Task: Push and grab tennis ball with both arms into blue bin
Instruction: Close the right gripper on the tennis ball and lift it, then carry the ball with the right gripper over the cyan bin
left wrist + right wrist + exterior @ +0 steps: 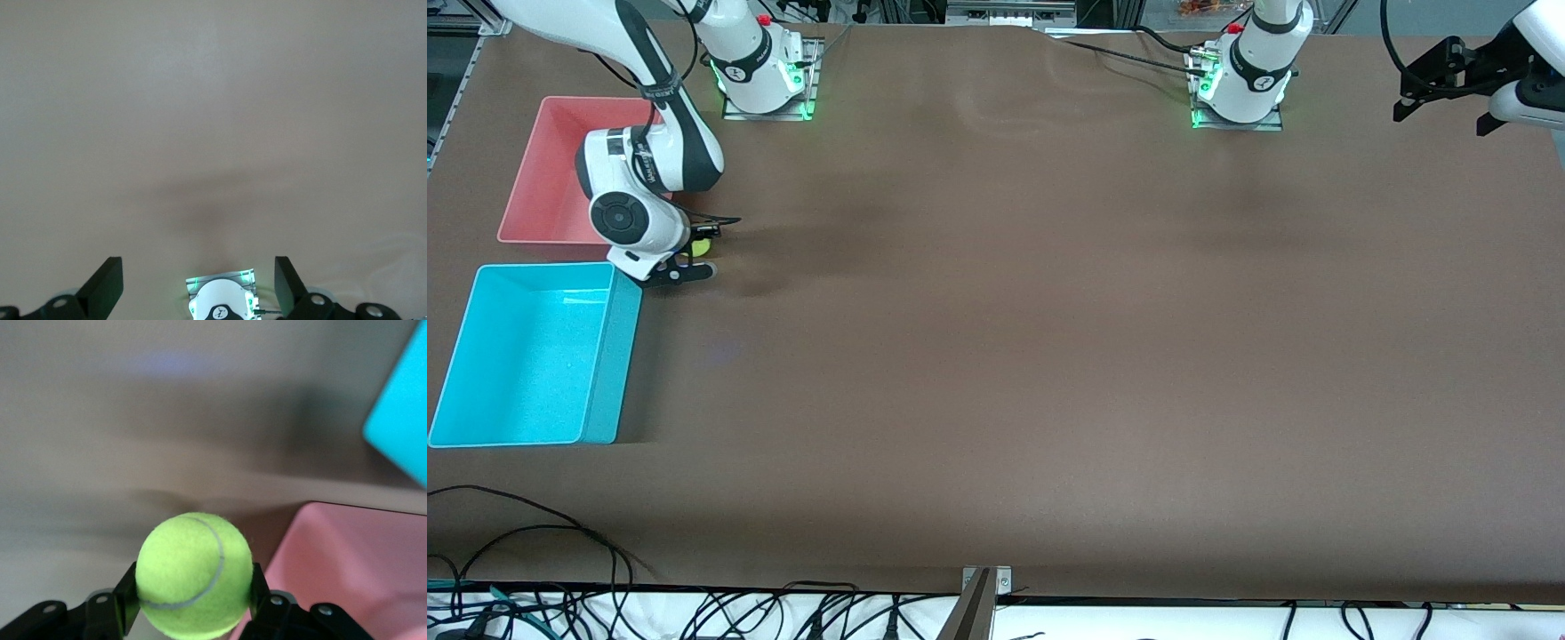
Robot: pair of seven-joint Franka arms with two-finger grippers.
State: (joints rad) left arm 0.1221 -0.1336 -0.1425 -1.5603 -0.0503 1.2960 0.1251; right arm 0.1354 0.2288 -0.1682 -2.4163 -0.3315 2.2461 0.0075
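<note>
- So the right gripper (696, 248) had its two fingers clamped on the tennis ball (702, 246), one on each side; the right wrist view showed it clearly, ball (194, 574) squeezed between the black fingers (126, 595).
- The ball sat low, at the table or barely off it (couldn't tell which), just beside the pink bin (529, 182) and close to the corner of the blue bin (600, 404) nearest the robots.
- The relation that mattered: the blue bin lay right next to the held ball, nearer the front camera and a bit more toward the right arm's end of the table. I'd guess the next move was just a lift and a short carry over the rim, then a drop.
- A ball has no long axis and doesn't point anywhere, so orientation wasn't an issue. The blue bin's long axis ran roughly from the robots' side toward the front camera, so there was lots of room to drop into.
- The right arm was by far the closer one. The left gripper (1445, 84) hung up in the air over the left arm's end of the table, fingers spread wide with nothing between them (199, 287), just waiting, well apart from everything.
- Only risk I saw: clipping the pink bin's wall on the way up.
</note>
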